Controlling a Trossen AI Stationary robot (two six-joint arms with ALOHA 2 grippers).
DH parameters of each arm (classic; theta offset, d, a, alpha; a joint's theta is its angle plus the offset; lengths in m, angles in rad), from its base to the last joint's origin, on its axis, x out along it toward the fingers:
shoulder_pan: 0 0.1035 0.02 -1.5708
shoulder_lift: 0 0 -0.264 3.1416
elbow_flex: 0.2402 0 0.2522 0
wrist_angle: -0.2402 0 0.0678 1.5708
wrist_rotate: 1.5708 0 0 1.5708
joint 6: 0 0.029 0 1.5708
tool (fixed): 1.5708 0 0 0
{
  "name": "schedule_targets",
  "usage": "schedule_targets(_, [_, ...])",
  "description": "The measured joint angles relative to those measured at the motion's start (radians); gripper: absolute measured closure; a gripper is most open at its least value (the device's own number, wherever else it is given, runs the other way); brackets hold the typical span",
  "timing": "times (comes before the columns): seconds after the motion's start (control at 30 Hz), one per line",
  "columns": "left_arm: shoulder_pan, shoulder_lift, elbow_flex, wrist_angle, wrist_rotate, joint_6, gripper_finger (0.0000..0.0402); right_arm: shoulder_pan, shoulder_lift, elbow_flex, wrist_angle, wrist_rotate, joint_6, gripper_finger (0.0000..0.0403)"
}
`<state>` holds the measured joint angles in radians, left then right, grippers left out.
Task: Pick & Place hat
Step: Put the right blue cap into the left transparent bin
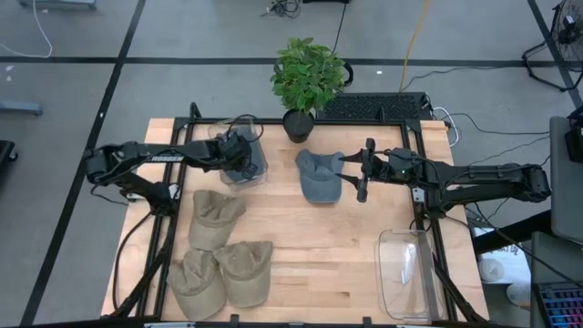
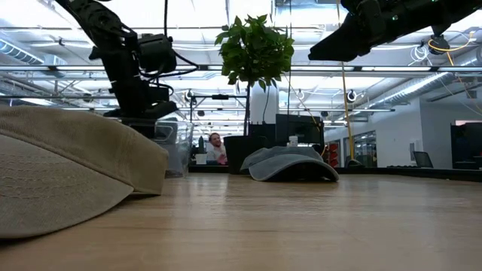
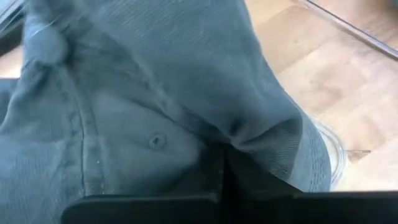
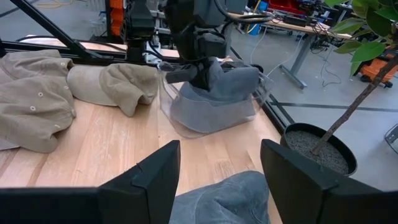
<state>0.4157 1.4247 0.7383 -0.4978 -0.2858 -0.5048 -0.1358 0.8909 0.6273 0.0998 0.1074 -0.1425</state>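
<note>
Altogether five hats: three tan hats [image 1: 219, 251] grouped at the table's [image 1: 319, 246] left front, one grey-blue hat [image 1: 320, 176] lying flat near the centre, and one grey hat [image 4: 214, 93] inside the clear bin [image 1: 242, 150] at the left rear. Two clear bins; the second bin [image 1: 410, 273] sits at the right front. One potted plant [image 1: 306, 80] at the rear edge. The binned hat is soft, crumpled grey cloth. Left gripper [image 4: 198, 70] reaches down into the bin, jaws clamped on that hat. Right gripper [image 1: 363, 170] hovers just beside the grey-blue hat, jaws apart, holding nothing.
</note>
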Motion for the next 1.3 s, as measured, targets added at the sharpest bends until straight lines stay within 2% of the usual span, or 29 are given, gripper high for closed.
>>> schedule_targets(0.17, [0.003, -0.08, 0.022, -0.09, -0.029, 0.062, 0.0399, 0.0, 0.0, 0.0, 0.0, 0.0, 0.0, 0.0193])
schedule_targets(0.4, [0.001, -0.205, 0.122, -0.229, -0.158, 0.065, 0.0398, 0.0, 0.0, 0.0, 0.0, 0.0, 0.0, 0.0193])
schedule_targets(0.47, [-0.009, -0.234, 0.134, -0.216, -0.122, 0.061, 0.0396, 0.0, 0.0, 0.0, 0.0, 0.0, 0.0, 0.0193])
schedule_targets(0.6, [-0.037, -0.252, 0.134, -0.228, 0.017, 0.018, 0.0399, 0.0, 0.0, 0.0, 0.0, -0.003, 0.001, 0.0193])
schedule_targets(0.9, [-0.144, -0.156, 0.134, -0.326, -0.004, -0.123, 0.0397, 0.0, 0.0, 0.0, 0.0, -0.003, 0.001, 0.0193])
schedule_targets(1.07, [-0.145, -0.078, 0.134, -0.329, -0.106, -0.143, 0.0397, 0.0, 0.0, 0.001, 0.0, -0.003, 0.0, 0.0193])
schedule_targets(1.3, [-0.111, 0.054, 0.138, -0.316, -0.128, -0.159, 0.0395, 0.0, 0.0, 0.001, 0.0, -0.003, 0.0, 0.0193])
